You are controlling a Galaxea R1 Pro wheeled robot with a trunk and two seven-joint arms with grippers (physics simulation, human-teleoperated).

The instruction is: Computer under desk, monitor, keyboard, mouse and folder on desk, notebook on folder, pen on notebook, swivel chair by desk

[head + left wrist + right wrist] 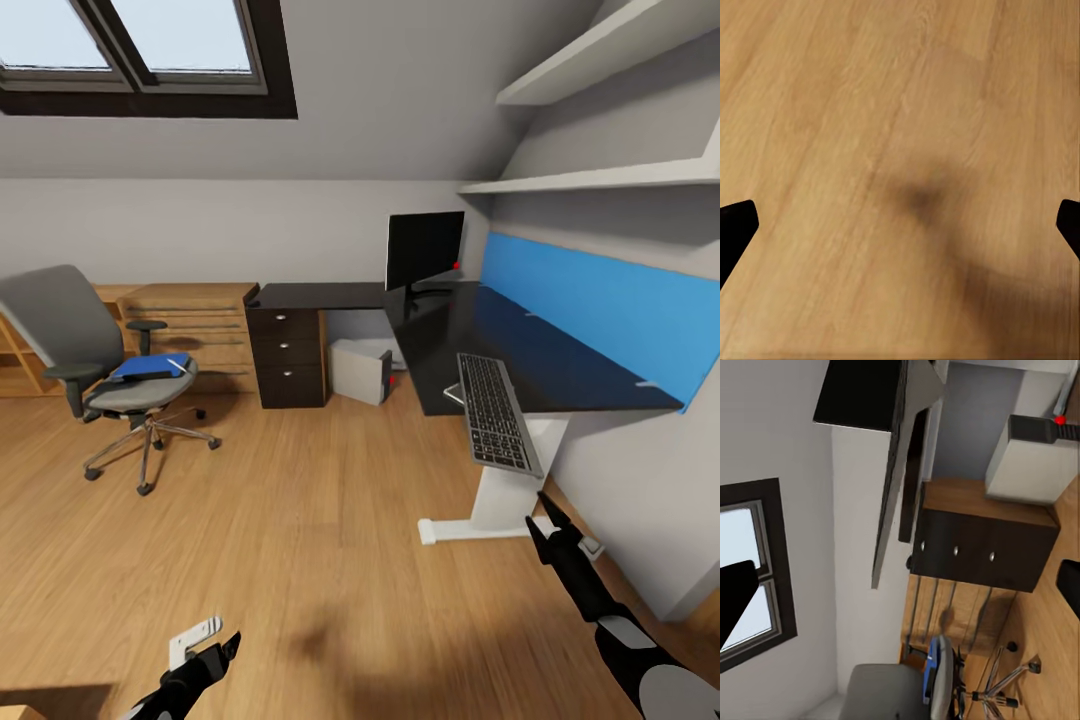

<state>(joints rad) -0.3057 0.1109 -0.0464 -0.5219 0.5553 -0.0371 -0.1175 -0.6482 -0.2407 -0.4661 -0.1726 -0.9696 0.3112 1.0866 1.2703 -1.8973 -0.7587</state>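
Monitor (pixel 424 250) on table (pixel 520 350), computer (pixel 362 370) beneath; keyboard (pixel 495 410) overhanging edge; folder (pixel 150 366) still on swivel chair (pixel 100 370); left pincer (pixel 900 225) and right pincer (pixel 900 600) wide, empty.

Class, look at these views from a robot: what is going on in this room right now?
The robot faces a bedroom workspace and holds nothing. Its left end effector hangs open over the wood floor; the right end effector points toward the desk. The keyboard overhangs the desk's near edge, the monitor stands at the corner, the computer sits underneath, and the blue folder lies on the swivel chair.
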